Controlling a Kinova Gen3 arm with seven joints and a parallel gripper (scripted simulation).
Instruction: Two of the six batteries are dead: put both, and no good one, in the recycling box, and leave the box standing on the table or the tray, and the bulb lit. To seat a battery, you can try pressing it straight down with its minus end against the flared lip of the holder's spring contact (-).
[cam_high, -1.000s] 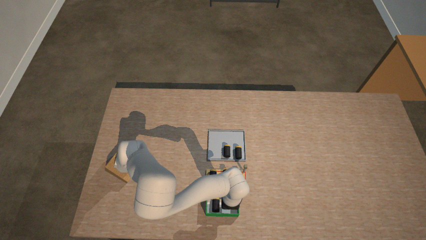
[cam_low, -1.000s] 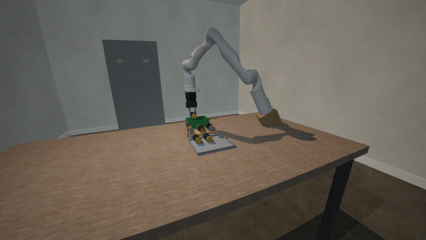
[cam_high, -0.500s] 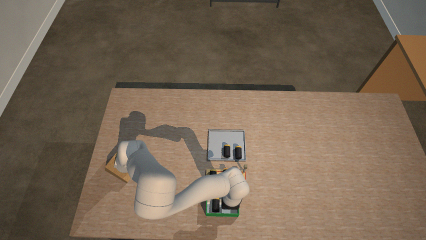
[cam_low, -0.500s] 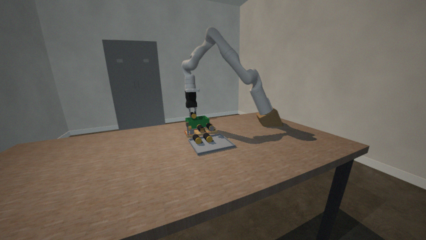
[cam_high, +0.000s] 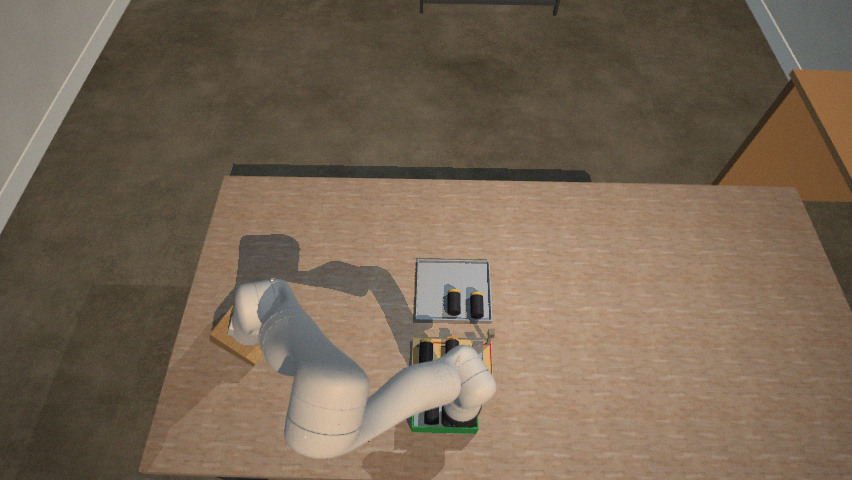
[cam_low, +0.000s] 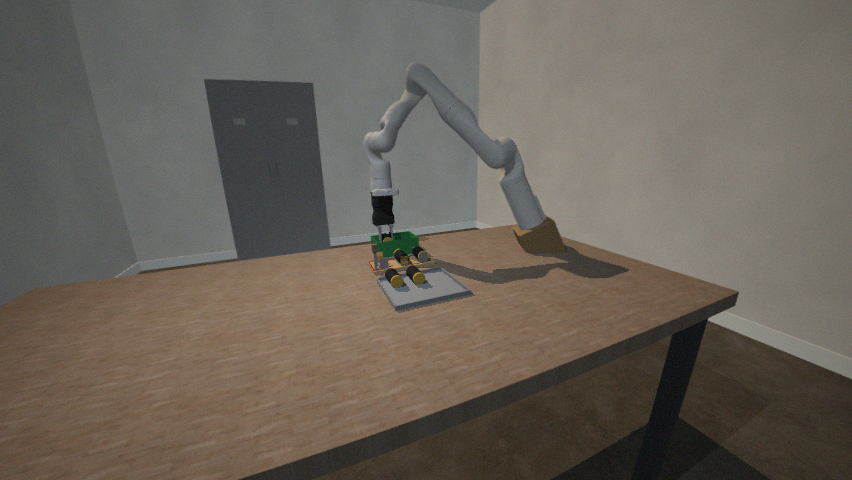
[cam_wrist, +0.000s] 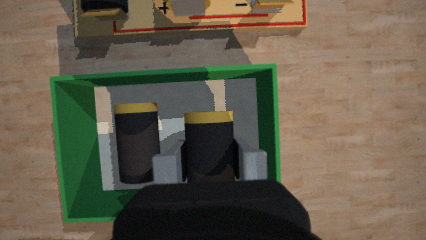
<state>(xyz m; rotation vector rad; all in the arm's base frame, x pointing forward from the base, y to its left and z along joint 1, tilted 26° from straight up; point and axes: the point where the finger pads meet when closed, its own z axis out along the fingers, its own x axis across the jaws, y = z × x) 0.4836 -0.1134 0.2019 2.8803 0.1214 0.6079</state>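
My gripper (cam_high: 460, 419) (cam_low: 386, 237) (cam_wrist: 210, 152) is approx. half open, pads snug on a batt. (cam_low: 387, 240) (cam_wrist: 209, 147), yellow end showing, inside the green recyc. box (cam_high: 444, 429) (cam_low: 400, 245) (cam_wrist: 56, 150). Another batt. (cam_high: 431, 413) (cam_wrist: 137, 147) lies alongside. Holder (cam_high: 488, 358) (cam_wrist: 95, 30) w/ 2 batts. is next to the box; 2 more lie on the gray tray (cam_high: 434, 283) (cam_low: 438, 293).

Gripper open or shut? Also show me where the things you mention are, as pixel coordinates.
Shut on a battery (cam_wrist: 209, 147): in the wrist view, the gripper's (cam_low: 386, 235) (cam_wrist: 210, 162) fingers flank it closely on both sides.
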